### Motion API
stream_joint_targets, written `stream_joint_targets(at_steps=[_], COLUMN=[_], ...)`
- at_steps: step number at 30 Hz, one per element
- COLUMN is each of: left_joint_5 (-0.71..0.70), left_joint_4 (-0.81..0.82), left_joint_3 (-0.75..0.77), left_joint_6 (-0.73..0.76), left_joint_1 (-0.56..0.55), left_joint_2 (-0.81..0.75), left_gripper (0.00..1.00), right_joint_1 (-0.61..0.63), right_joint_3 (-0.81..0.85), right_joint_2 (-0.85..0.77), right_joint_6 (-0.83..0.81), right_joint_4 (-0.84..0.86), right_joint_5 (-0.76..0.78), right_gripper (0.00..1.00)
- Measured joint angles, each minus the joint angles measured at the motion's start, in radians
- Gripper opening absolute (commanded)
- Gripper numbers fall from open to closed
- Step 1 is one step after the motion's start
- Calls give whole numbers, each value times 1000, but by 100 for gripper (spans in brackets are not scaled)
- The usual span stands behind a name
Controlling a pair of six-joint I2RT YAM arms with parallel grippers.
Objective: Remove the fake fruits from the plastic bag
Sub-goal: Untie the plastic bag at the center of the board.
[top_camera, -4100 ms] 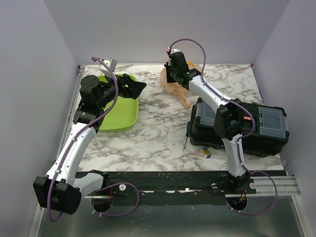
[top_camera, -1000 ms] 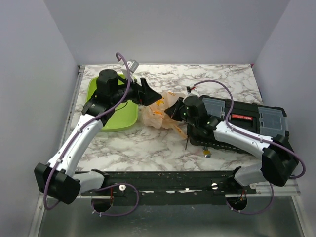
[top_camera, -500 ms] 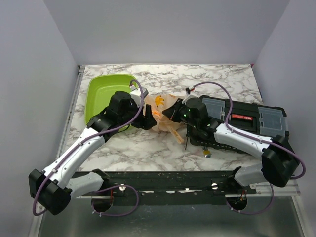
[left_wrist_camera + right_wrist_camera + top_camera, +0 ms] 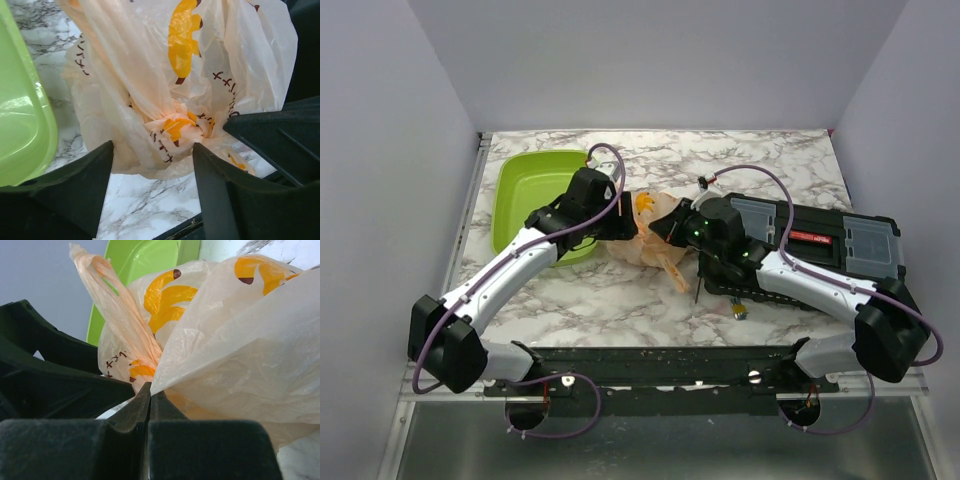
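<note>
The peach-beige plastic bag with orange fruit prints hangs crumpled over the marble table between my two grippers. My right gripper is shut on a fold of the bag, pinched between its fingertips. My left gripper is open at the bag's left side. In the left wrist view the bag bulges just beyond the gap between the left gripper's spread fingers, above bare marble. The fake fruits are hidden; only flat orange prints show.
The lime-green tray sits at the back left, beside the left arm; its rim shows in the left wrist view. A black toolbox lies under the right arm. A thin dark stick and a small yellow item lie by its front.
The right gripper has carried the bag from the table's far side to the middle. The left arm has swung from the tray to the bag's left side, closing in over the last half second.
</note>
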Motion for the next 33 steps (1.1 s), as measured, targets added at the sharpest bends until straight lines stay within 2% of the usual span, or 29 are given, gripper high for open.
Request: stream_joint_targets(at_steps=[2,6,7,8,11,17,23,24,33], left_joint_5=[21,29,29,28,52,188,240,247,323], left_joint_4=[17,24,24,24,20,-20,-25,-27,-13], left_joint_3=[0,0,0,1,5,75,61,61,23], left_joint_6=[-13,-8,-4,3,21,47,73,78,94], left_joint_1=[0,1,2,5,24,157,183,182,183], left_joint_2=[23,38,37,37,37,66,68,68,58], left_gripper=[36,15,4,0,0,0,0,0,0], right_joint_1=[0,0,0,0,0,0,1,2,3], right_joint_3=[0,0,0,0,-13,-91,-120,-119,17], right_joint_2=[0,-1,-2,-4,-18,-99,-178,-188,-189], right_joint_6=[0,-4,-5,-8,-14,-67,-167,-195,-436], right_joint_4=[-1,-13,-16,-19,-25,-62,-124,-132,-328], right_joint_5=[0,1,2,5,20,89,104,94,-105], right_gripper=[1,1,1,1,1,1,1,3,45])
